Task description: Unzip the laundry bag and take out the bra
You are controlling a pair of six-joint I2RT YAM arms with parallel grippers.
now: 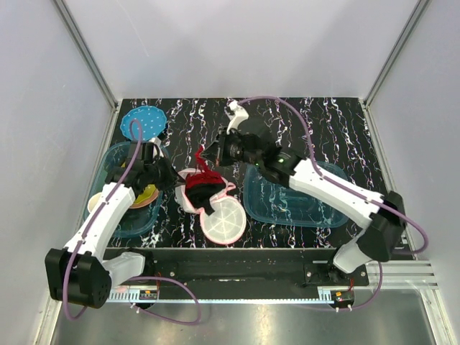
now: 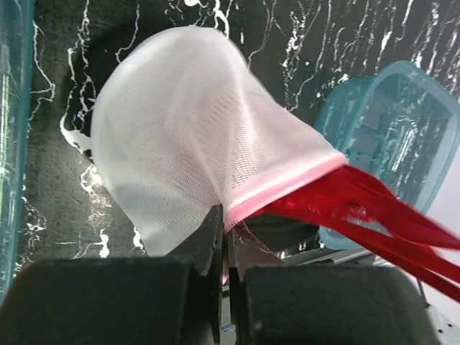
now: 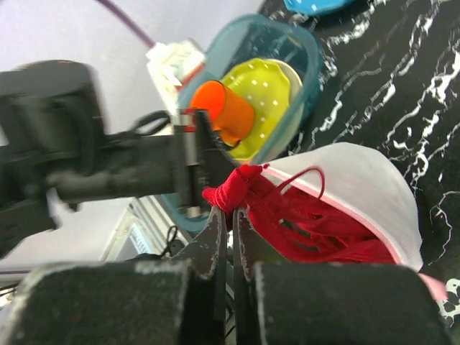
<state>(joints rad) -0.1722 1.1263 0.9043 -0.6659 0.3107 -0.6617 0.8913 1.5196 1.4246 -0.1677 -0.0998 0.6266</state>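
Observation:
The laundry bag lies unzipped at the table's middle. One white mesh half (image 1: pixel 225 223) sits flat and the other half (image 1: pixel 188 198) is lifted. My left gripper (image 1: pixel 172 180) is shut on that half's pink trim (image 2: pixel 228 215), with the mesh dome (image 2: pixel 187 122) bulging beyond the fingers. The red bra (image 1: pixel 203 184) sits partly in the lifted half, and its straps (image 2: pixel 359 208) stretch out past the trim. My right gripper (image 1: pixel 213 154) is shut on a bunched red end of the bra (image 3: pixel 231 205), just outside the bag's rim (image 3: pixel 366 180).
A teal bin (image 1: pixel 113 152) on the left holds a yellow-green plate (image 3: pixel 269 100) and an orange cup (image 3: pixel 226 111). Another teal bin (image 1: pixel 287 201) lies under my right arm. A blue dotted disc (image 1: pixel 144 122) rests at the back left.

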